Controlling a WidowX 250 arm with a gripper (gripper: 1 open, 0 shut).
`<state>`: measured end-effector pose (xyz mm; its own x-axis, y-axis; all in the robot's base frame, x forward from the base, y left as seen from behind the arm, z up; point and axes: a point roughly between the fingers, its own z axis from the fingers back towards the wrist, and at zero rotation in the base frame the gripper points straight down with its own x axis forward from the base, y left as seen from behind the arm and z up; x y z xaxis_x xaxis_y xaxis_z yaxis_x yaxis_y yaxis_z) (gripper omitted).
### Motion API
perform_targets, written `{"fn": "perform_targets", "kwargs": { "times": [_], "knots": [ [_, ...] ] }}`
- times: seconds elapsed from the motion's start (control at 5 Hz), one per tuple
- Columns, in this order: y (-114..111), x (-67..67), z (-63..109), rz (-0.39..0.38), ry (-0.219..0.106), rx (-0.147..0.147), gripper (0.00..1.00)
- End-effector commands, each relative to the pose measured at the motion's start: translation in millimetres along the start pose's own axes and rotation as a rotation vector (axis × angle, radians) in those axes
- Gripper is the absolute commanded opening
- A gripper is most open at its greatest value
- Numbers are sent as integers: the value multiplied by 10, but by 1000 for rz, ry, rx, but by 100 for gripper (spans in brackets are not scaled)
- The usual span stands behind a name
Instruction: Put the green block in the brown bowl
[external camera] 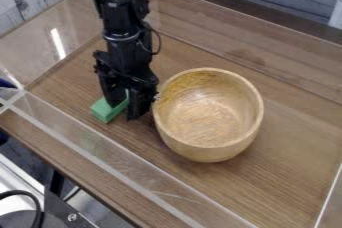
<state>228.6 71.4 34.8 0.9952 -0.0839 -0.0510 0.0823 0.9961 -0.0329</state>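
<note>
The black claw [124,105] is down over the green block [110,110], beside the brown bowl [209,114].

The surface [271,172] is brown wood with visible grain, bordered at the near left by a clear, see-through strip [100,147]; a black cable [20,194] curls in the lower left corner, outside that strip. The block is plain bright green, flat and straight-edged, lying on the wood to the left of the bowl in the view, its far part hidden by the claw. The bowl is round, light tan and thick-rimmed, with its hollow facing up. The claw's fingers overlap the block, but whether they grip it I cannot tell.
</note>
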Motion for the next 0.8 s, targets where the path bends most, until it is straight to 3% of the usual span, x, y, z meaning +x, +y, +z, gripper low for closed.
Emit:
{"fn": "perform_targets", "kwargs": {
  "times": [0.0, 0.2, 0.6],
  "knots": [
    [64, 132, 146, 17, -65, -41, 0],
    [143, 170, 159, 48, -81, -99, 0],
    [184, 188, 103, 36, 13, -130, 0]
  ]
}}
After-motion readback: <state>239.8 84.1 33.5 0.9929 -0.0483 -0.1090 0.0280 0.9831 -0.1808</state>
